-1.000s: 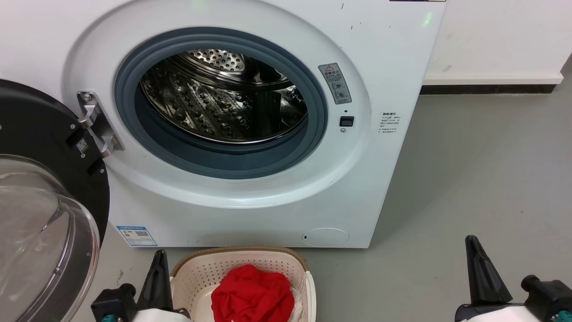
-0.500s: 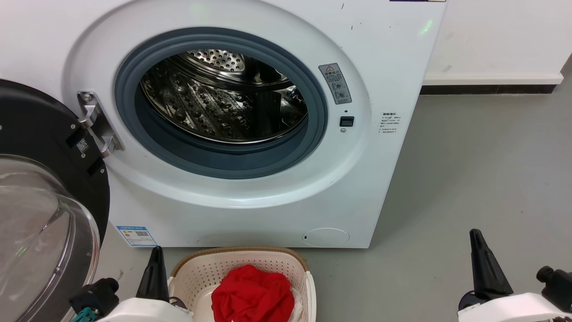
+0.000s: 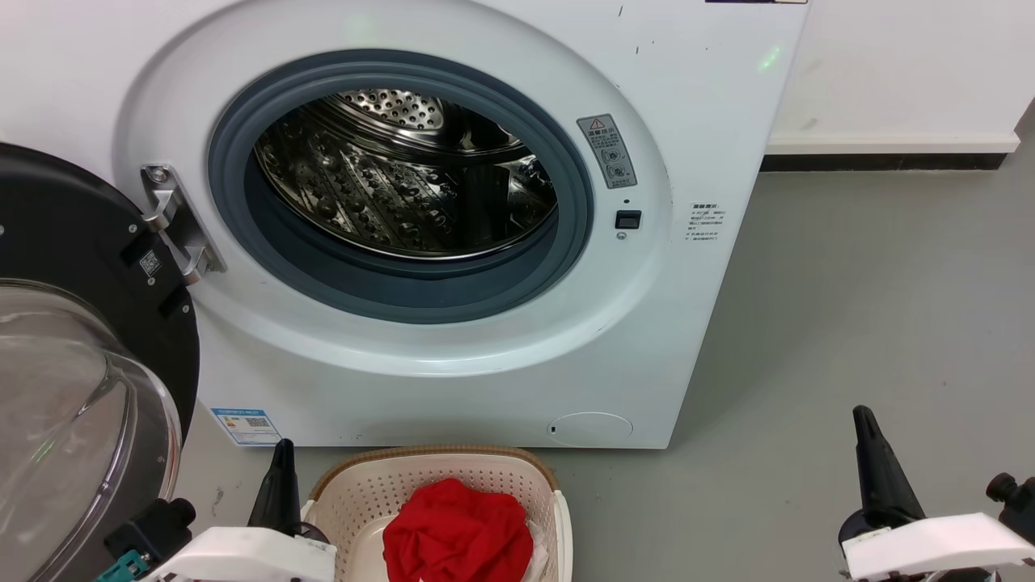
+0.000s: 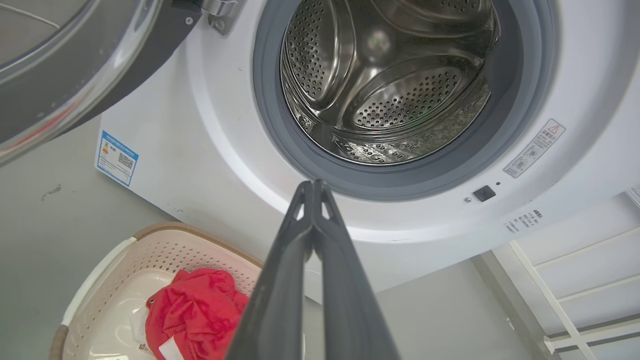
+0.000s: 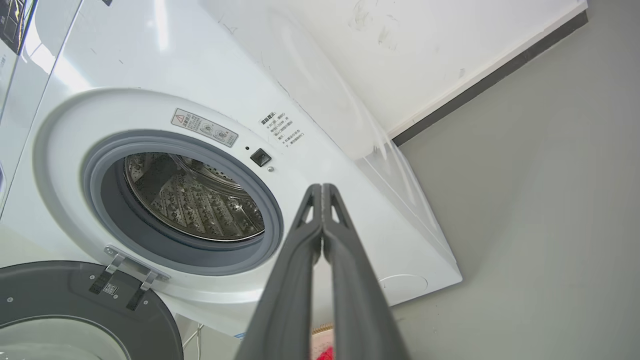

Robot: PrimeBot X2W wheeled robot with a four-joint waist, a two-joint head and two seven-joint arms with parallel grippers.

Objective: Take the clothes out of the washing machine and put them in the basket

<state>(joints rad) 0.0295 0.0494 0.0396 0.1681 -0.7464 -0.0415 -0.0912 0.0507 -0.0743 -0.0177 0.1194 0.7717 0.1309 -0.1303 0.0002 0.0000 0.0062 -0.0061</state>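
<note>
1. Lying bunched in the small cream-white plastic basket with perforated sides and a brown rim [image 3: 356,485], the soft red clothes [image 3: 457,529] make one heap at 6 o'clock of the head view. I cannot tell how many pieces it holds, and the folds hide any print.
2. The near part of the basket is cut off by the bottom edge. It stands on the grey floor [image 3: 849,283], just before the large white front-loading washing machine [image 3: 711,97].
3. The perforated steel drum [image 3: 380,194] shows bare metal. In the head view its lowest part is hidden behind the grey rubber ring [image 3: 404,299].
4. The round black-rimmed glass door [image 3: 81,388] stands open at 8 o'clock and is cut by the left edge.
5. The left gripper [image 4: 313,184] is at 7 o'clock, just beside the basket's left rim. Its two dark fingers are pressed together and hold nothing. Whether it touches the rim, I cannot tell.
6. The right gripper [image 5: 321,186] is at 4 o'clock above the floor, well apart from the basket. Its fingers are also pressed together and empty.
7. In the right wrist view a small red spot shows at 6 o'clock beside the fingers, too cut off to make out.
</note>
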